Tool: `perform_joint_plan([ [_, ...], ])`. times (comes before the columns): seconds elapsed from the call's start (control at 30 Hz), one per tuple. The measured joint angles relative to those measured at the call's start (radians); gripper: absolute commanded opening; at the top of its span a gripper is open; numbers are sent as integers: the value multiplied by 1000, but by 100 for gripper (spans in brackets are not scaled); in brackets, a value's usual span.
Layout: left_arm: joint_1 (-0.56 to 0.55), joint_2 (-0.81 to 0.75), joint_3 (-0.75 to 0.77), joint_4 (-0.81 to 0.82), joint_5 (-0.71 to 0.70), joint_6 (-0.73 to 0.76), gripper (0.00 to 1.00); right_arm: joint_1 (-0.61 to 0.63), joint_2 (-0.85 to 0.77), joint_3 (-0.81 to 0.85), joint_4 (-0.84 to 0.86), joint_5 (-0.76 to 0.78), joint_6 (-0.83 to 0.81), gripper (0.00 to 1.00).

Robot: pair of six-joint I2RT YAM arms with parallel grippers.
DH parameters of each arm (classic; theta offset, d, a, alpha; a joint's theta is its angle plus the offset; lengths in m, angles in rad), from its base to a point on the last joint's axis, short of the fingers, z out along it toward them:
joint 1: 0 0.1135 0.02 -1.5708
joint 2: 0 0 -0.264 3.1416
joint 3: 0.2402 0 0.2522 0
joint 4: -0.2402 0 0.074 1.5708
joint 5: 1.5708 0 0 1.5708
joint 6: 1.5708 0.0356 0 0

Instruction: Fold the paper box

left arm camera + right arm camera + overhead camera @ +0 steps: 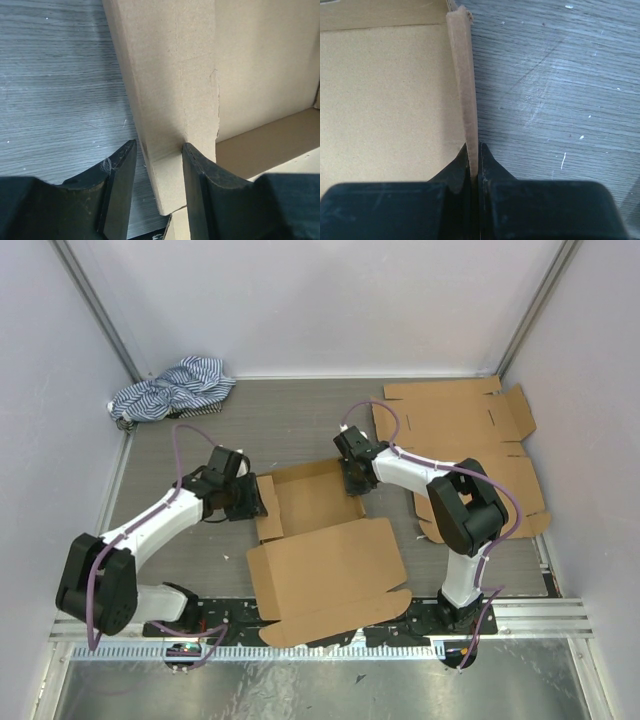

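A brown cardboard box (325, 558) lies partly folded in the middle of the table, its lid panel spread toward the near edge. My left gripper (262, 502) is at the box's left wall. In the left wrist view the gripper (159, 165) is open and straddles that upright wall (170, 90); the right finger touches the cardboard, and a gap shows at the left finger. My right gripper (355, 480) is at the box's right wall. In the right wrist view the gripper (474, 160) is shut on the thin upright wall edge (462, 75), beside the box floor (385, 100).
A striped cloth (170, 388) lies bunched at the back left corner. Flat unfolded cardboard sheets (470, 430) are stacked at the back right, under and behind the right arm. Enclosure walls close three sides. A metal rail (540, 615) runs along the near edge.
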Motion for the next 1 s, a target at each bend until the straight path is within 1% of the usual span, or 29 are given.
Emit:
perform_joint_plan([
  [0.17, -12, 49, 19, -25, -25, 2, 51, 1, 0, 0, 0, -1, 0, 1],
  [0.33, -13, 55, 16, -22, -27, -12, 51, 3, 0, 0, 1, -2, 0, 1],
  [0.67, -15, 146, 6, 5, -14, -41, 40, 3, 0, -6, 14, -14, 3, 1],
  [0.73, -17, 150, 6, 4, -21, -41, 37, 3, 0, -10, 21, -14, 4, 1],
  [0.8, -21, 150, 9, -6, -42, -41, 31, 3, 0, -12, 27, -15, 8, 1],
  [0.87, -33, 154, 30, -42, -89, -37, 23, 3, 0, -15, 34, -19, 14, 1],
  [0.93, -52, 169, 68, -84, -147, -34, 10, 4, 0, -18, 42, -23, 22, 1],
  [1.0, -83, 205, 128, -152, -241, -30, 9, 10, -1, -21, 49, -24, 33, 1],
])
